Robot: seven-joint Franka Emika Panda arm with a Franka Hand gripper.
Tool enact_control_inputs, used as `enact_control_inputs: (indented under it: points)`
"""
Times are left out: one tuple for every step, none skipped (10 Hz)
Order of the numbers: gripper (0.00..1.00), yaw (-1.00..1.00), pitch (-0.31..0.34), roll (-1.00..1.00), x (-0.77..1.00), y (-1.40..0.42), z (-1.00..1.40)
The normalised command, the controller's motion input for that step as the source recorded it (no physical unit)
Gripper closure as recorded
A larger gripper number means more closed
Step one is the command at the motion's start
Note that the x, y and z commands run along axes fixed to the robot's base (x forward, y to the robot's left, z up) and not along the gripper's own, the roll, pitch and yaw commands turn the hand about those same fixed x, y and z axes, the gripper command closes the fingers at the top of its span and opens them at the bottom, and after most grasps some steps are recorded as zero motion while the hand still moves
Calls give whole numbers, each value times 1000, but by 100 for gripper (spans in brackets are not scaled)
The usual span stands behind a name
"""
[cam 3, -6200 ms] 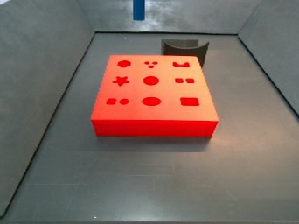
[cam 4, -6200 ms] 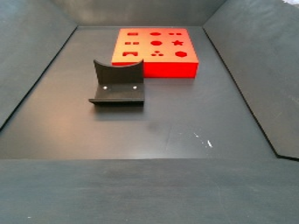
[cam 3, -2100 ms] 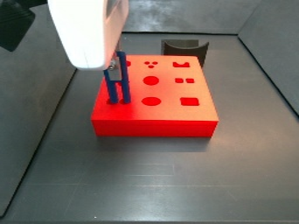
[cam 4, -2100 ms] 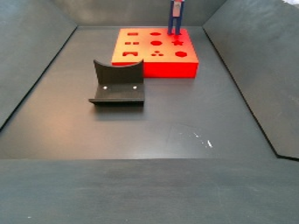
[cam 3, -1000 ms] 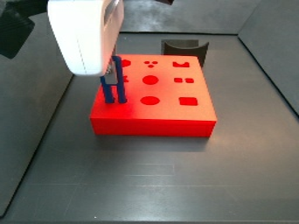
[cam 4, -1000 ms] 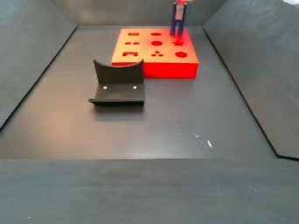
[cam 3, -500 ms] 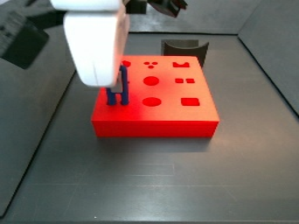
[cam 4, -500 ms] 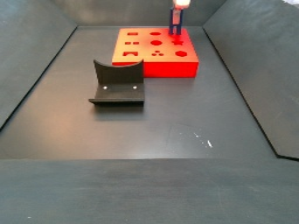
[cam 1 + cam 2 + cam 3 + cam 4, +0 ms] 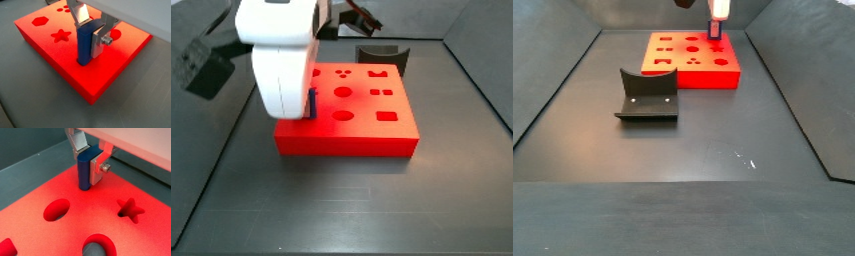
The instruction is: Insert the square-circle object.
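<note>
Over the flat red block (image 9: 100, 60) with shaped holes: gripper (image 9: 91, 31), fingers pointing down.
Fingers: flat silver plates (image 9: 79, 142) closed on the slim dark-blue square-circle object (image 9: 84, 173).
Square-circle object: upright, lower end meeting the red block's top face in both wrist views.
Nearby holes: star (image 9: 130, 209) and round (image 9: 57, 209).
Dark grey curved piece (image 9: 384, 53): on the floor behind the red block.
Dark L-shaped fixture (image 9: 647, 96): close to the red block.
</note>
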Motion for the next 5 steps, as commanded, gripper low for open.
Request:
enact_control_inputs:
  points:
    - [100, 0, -67, 99, 0, 0, -1000]
    - [100, 0, -27, 10, 34, 0, -1000]
    - [100, 0, -57, 0, 0, 6, -994]
    - [100, 0, 0, -63, 0, 60, -77]
    - [100, 0, 0, 0, 0, 0, 0]
